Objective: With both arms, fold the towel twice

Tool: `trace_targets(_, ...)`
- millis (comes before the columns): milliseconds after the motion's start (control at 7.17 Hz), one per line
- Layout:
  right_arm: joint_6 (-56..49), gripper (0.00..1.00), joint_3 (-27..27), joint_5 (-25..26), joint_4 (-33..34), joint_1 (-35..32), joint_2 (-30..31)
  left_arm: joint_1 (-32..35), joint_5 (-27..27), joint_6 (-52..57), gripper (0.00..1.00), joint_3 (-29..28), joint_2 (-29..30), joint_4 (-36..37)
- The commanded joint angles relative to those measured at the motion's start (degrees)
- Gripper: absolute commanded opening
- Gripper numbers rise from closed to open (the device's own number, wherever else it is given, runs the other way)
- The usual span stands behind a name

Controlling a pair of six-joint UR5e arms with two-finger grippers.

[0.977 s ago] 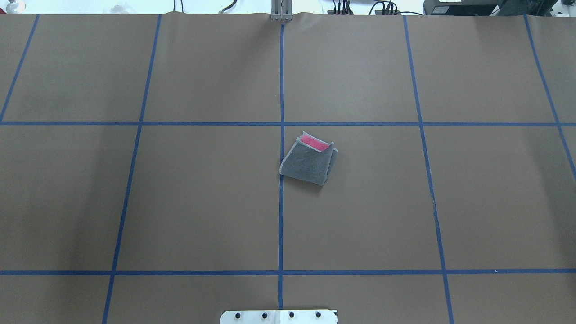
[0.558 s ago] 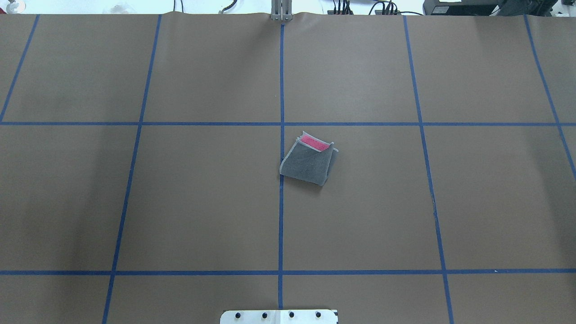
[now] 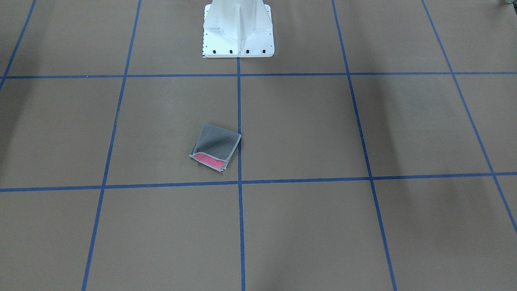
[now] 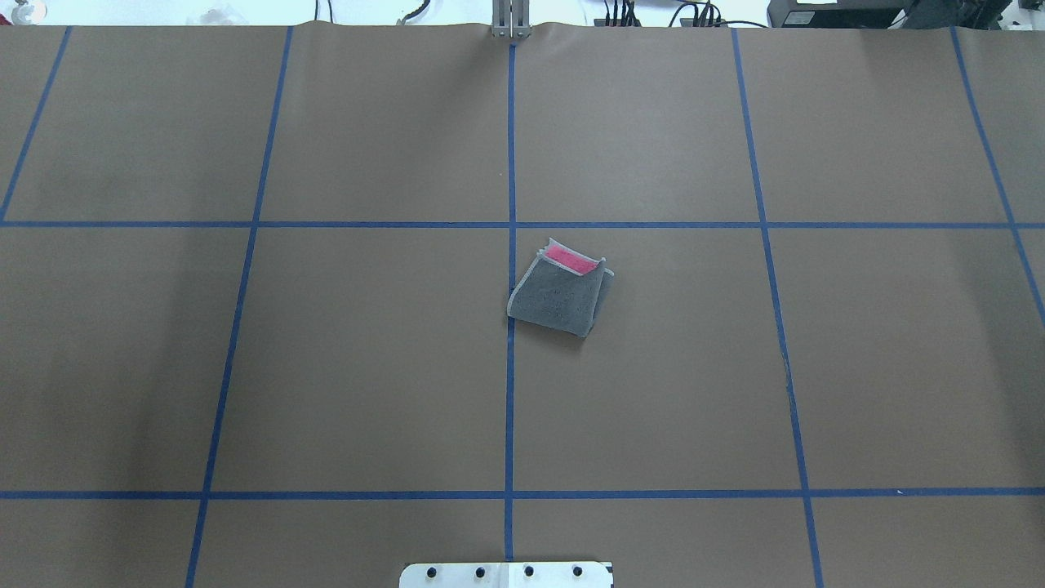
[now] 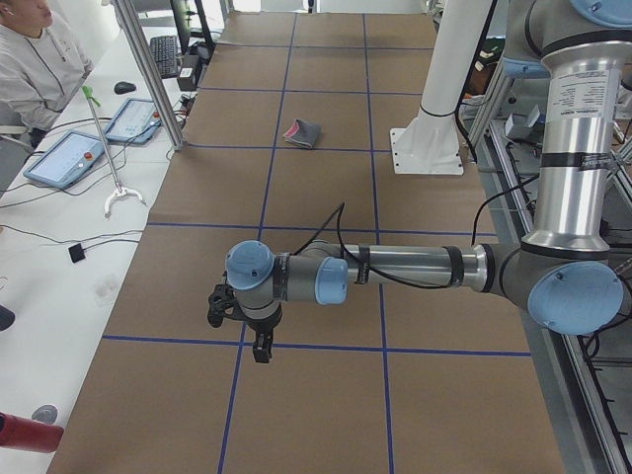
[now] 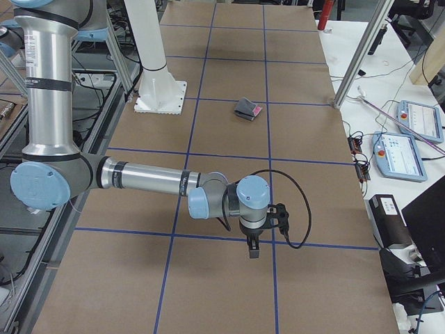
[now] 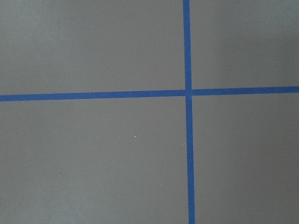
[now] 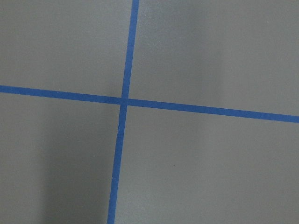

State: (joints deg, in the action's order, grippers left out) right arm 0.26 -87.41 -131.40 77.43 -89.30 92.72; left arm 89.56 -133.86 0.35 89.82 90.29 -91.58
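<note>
The towel (image 4: 559, 290) lies folded on the brown table near its middle, dark grey face up, with a pink strip showing at its far edge. It also shows in the front view (image 3: 216, 146), the left side view (image 5: 302, 131) and the right side view (image 6: 247, 108). My left gripper (image 5: 259, 351) hangs over the table's left end, far from the towel; I cannot tell if it is open or shut. My right gripper (image 6: 252, 250) hangs over the right end, also far from the towel; I cannot tell its state. Both wrist views show only table and blue tape.
The white pedestal base (image 3: 238, 28) stands at the robot's side of the table. Blue tape lines (image 4: 510, 367) mark a grid on the brown cover. An operator (image 5: 35, 59), tablets and a grabber tool are on the side bench.
</note>
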Motion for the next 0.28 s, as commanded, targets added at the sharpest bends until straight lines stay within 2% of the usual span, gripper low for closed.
trace_targets(0,0.00,1.00,0.04,-0.09,0.00,0.00,0.00,0.00,0.00,0.00,1.00,0.00,0.06,0.00)
trace_targets(140,0.00,1.00,0.04,-0.09,0.00,0.00,0.00,0.00,0.00,0.00,1.00,0.00,0.06,0.00)
